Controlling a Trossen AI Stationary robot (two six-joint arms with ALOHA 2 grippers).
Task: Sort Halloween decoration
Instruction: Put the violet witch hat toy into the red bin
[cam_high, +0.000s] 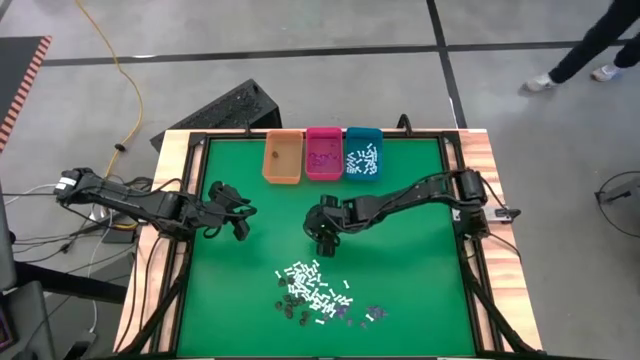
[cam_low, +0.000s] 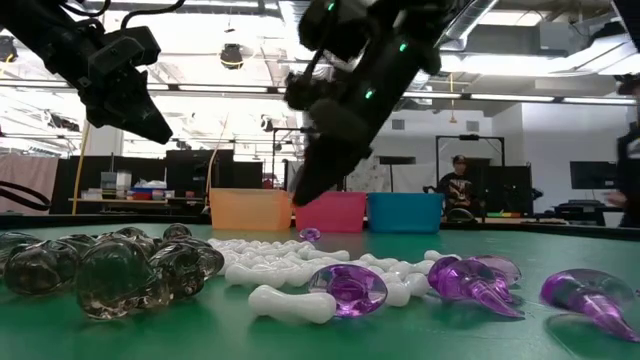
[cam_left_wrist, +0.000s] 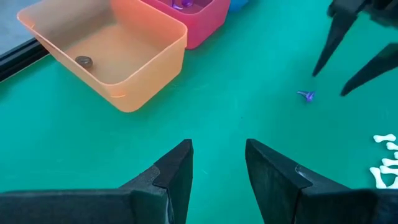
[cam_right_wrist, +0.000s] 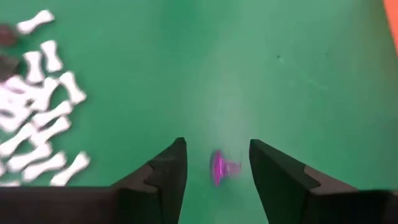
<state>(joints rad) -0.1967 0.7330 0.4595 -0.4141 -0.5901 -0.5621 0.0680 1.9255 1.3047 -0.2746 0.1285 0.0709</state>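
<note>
The Halloween decoration lies in a pile (cam_high: 315, 295) of white sticks, purple bits and dark bits on the green mat near the front edge. One purple piece (cam_left_wrist: 306, 95) lies alone on the mat, farther back. My right gripper (cam_high: 322, 240) hangs open just above that piece, slanting down. In the right wrist view the piece (cam_right_wrist: 219, 168) shows blurred between the two fingers and apart from both. My left gripper (cam_high: 240, 215) waits open above the mat's left half, with nothing between its fingers (cam_left_wrist: 180, 165).
Three bins stand in a row at the mat's far edge. The orange one (cam_high: 282, 158) holds a dark bit (cam_left_wrist: 84, 61), the pink one (cam_high: 323, 153) purple bits, and the teal one (cam_high: 362, 153) white sticks. Bare mat lies between the bins and the pile. A person's legs (cam_high: 590, 55) pass beyond the table.
</note>
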